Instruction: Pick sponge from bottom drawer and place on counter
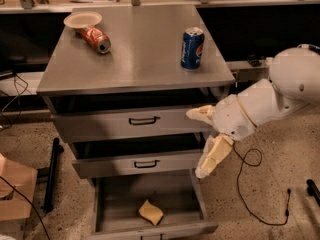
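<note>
Gripper (202, 141), fingers spread, sits at the drawer cabinet's (60, 126) right front edge. Floor (280, 184) below and right of it: speckled beige stone, in warm dim light. Thin black cable (239, 189) loops over the floor just right of and below the gripper. Behind and above: long pale wooden shelf (35, 6), dark void under it. Well left and lower: black bar (51, 176) lying on the floor, cardboard box (15, 189).

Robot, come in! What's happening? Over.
Cream two-finger gripper open, beside grey metal middle drawer. Pale-yellow foam sponge lying in open grey bottom drawer. Nothing covering it.
</note>
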